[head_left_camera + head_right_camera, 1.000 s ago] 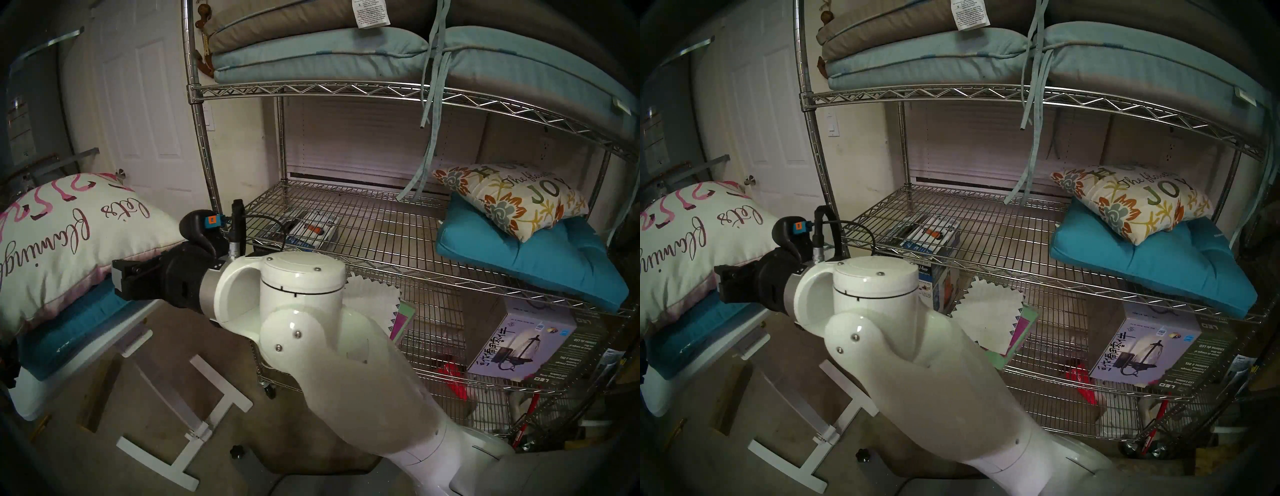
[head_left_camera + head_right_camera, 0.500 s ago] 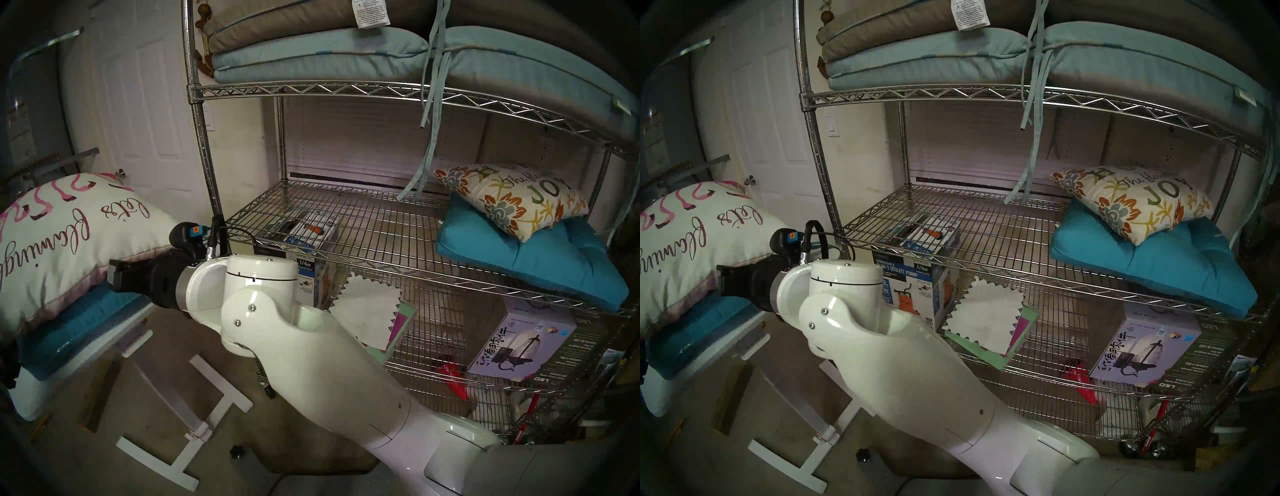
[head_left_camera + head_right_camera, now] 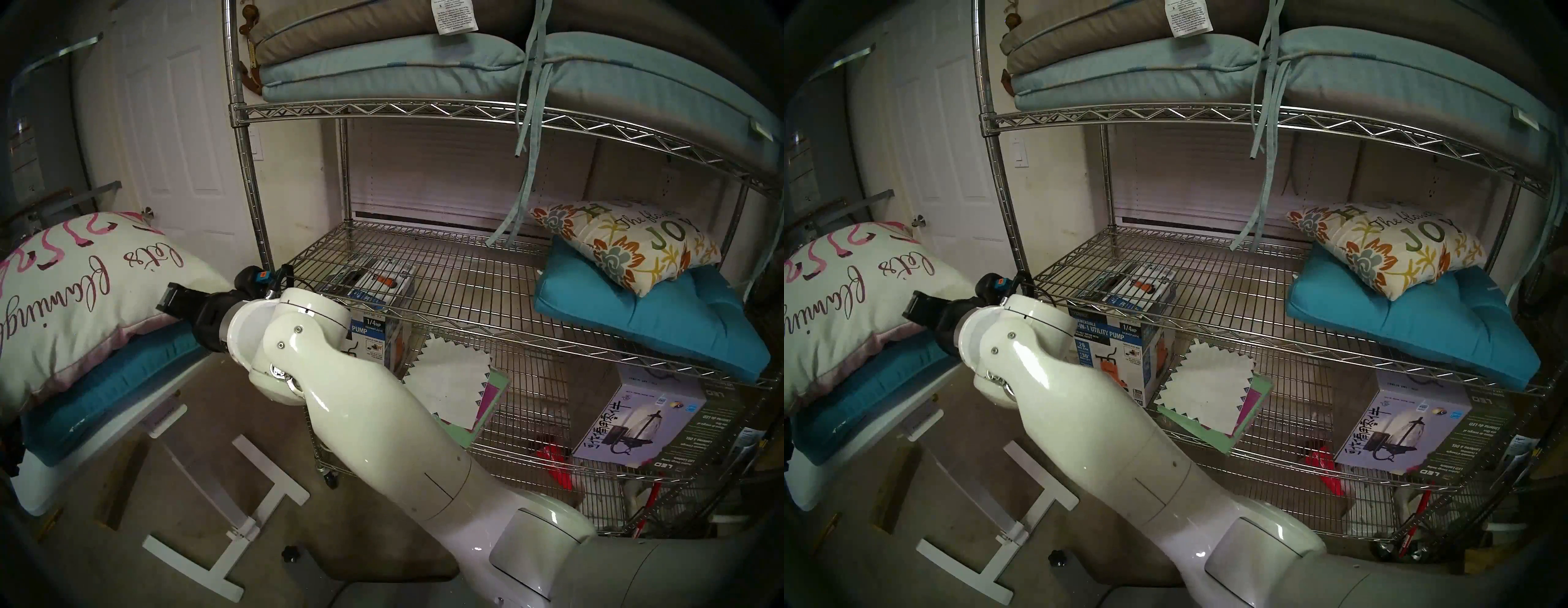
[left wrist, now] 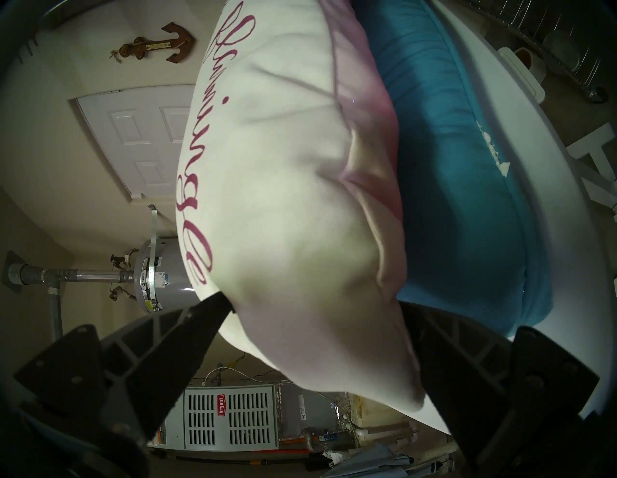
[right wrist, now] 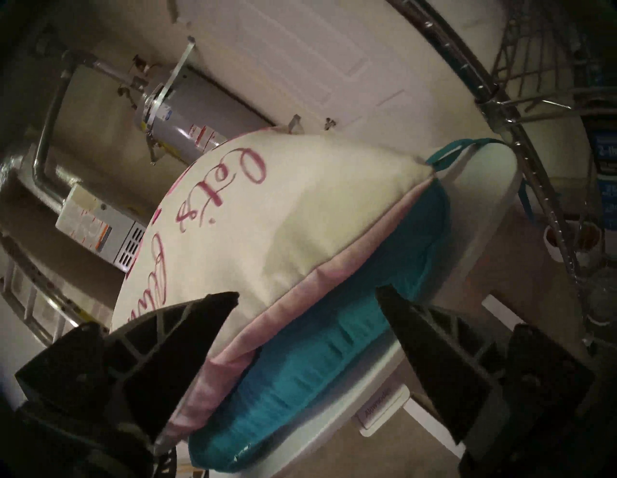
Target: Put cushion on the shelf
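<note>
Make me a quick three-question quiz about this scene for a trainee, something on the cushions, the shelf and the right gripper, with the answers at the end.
1. True or false: the white cushion with pink script lies directly on the small white table.
2. Which word stands in large letters on the floral cushion on the wire shelf?
3. The right gripper is: A) shut on the white cushion; B) open, at the white cushion's edge; C) inside the shelf.

Key: 1 false, a teal cushion lies between them. 2 JOY. 3 B.
</note>
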